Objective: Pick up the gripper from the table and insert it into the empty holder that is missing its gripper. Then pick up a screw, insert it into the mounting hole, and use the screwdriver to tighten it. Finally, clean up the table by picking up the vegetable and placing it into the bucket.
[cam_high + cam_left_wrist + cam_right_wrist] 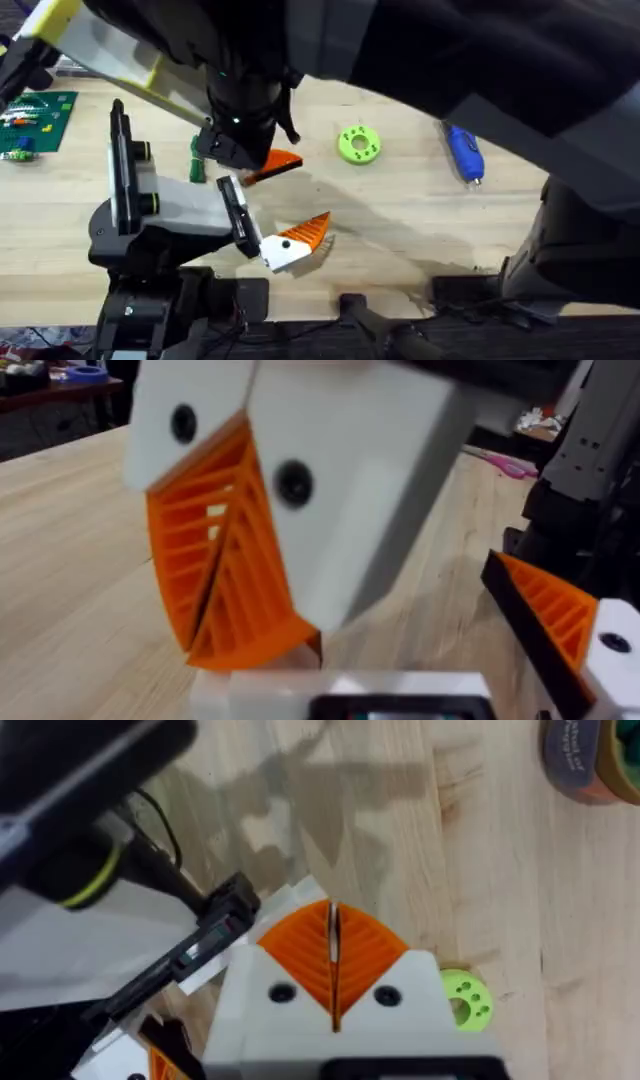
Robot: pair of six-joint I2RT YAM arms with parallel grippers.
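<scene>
The left claw (272,165) is held level, well above the desk (420,230), its orange ribbed pads spread wide apart; in the left wrist view the claw (245,645) is well above the wood, and nothing is pinched between the pads. Just beside it sits the holder (175,205), a grey-white body with a black end plate and a black upright frame. One gripper (300,240), orange-faced with a white block base, sits at that end plate and points out over the desk; it also shows in the left wrist view (555,615). The right claw (333,915) is held high above the desk, looking down, with its two orange pads closed on each other. The vegetable (197,160) lies on the desk just beside the holder's frame. A lime-green disc (359,144) lies near the middle, and the blue screwdriver (462,152) lies well apart on the desk's right side.
</scene>
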